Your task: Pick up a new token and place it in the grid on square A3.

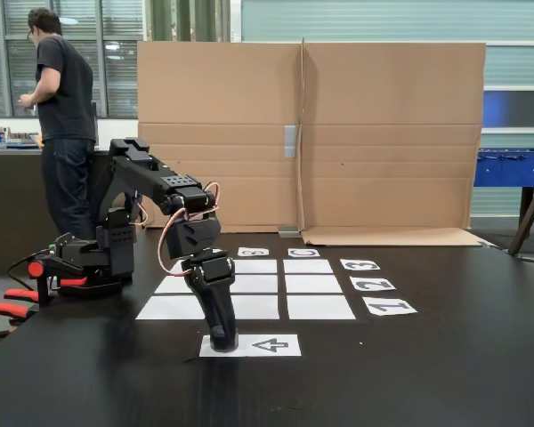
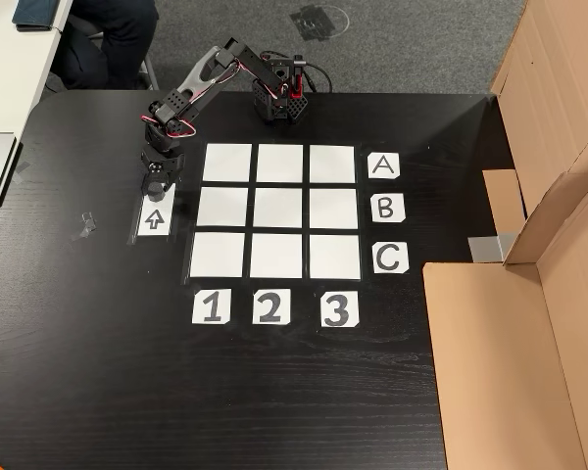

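While my gripper (image 1: 221,342) sits tip-down on the arrow sheet (image 2: 154,217) near the desk's left edge in the other view, can't tell its opening; token hidden, grid (image 2: 279,211) bare

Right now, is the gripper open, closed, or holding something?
Gripper: down on the arrow sheet; open or closed cannot be told.
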Robot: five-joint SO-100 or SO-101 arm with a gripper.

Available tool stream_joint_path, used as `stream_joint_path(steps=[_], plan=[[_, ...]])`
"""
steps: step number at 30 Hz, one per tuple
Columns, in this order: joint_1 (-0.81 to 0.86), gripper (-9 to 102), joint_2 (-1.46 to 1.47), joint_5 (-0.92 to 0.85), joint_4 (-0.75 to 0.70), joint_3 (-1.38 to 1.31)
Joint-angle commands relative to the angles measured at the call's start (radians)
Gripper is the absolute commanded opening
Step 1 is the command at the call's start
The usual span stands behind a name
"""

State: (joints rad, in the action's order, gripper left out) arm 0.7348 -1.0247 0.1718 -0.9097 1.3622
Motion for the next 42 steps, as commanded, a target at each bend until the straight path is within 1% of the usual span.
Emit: stream_joint_path(steps=[1,9,19,30,36,42], plan=[[0.009,13,-0.008,0.006,0.015,-0.040],[0.003,11,-0.046,0.008,0.026,-0.048],[-0.015,3,-0.152,0.009,0.014,-0.032],[-0.021,2,-0.189,0.009,0.017,-0.032],[-0.081,1,-0.288,0.018,0.015,-0.026],[-0.187,0,-0.445,0.025,0.002,-0.009]])
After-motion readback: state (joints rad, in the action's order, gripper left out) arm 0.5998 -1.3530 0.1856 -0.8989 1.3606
